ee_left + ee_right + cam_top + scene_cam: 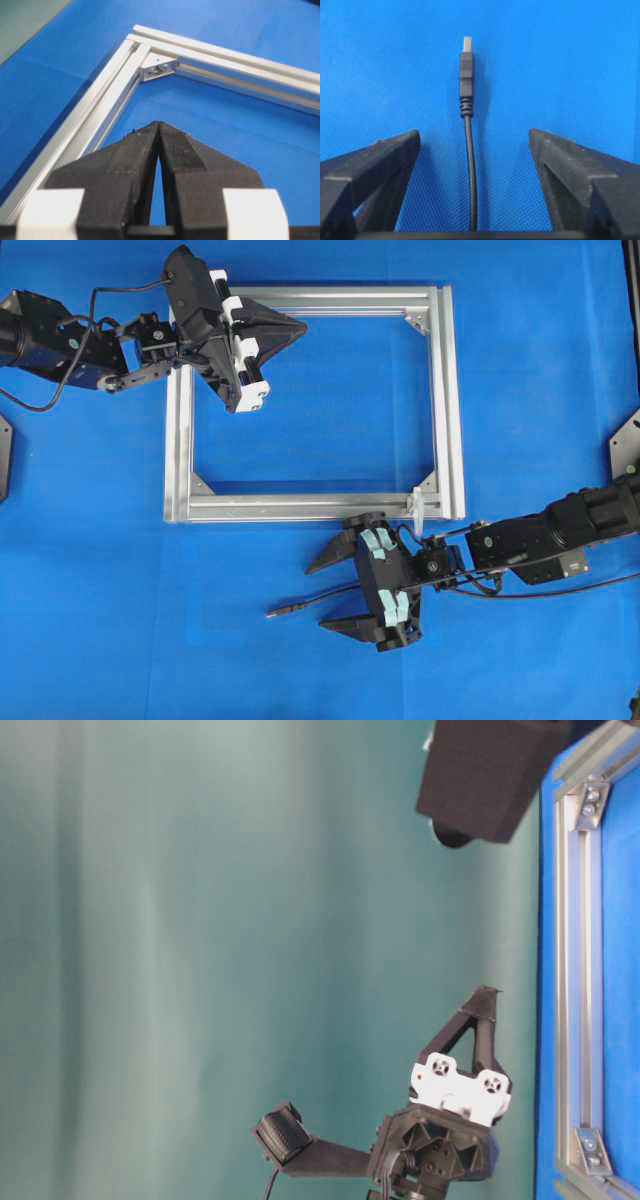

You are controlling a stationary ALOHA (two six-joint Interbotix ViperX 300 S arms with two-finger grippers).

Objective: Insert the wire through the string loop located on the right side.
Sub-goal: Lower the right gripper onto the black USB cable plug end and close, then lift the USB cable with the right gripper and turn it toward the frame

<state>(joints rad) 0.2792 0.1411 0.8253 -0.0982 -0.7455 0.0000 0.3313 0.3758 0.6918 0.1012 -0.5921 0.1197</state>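
Overhead and wrist views, wire-threading task. Right gripper [340,593] sits over the wire [320,601], jaws apart, one finger on each side of the cable, nothing clamped yet. In the right wrist view the wire runs straight up the middle of the gap, plug end [465,65] pointing away from the gripper, metal tip showing. The wire lies on the blue table [540,360], just below the bottom rail of the aluminium frame [450,390]. String loop [418,508]: small white tab at the frame's lower right corner, near the right gripper but apart from it. Left gripper [295,330] hangs over the frame's upper left area, jaws together, holding nothing.

Step in hand, as judged: grasp of the wire. To do it well: close on the cable w/ it centred betw. the pads, a short way behind the plug, so a stiff, short lead sticks out for aiming. Grip too far back and the tip will likely droop and miss the loop. Keep the plug axis in line w/ the gripper.
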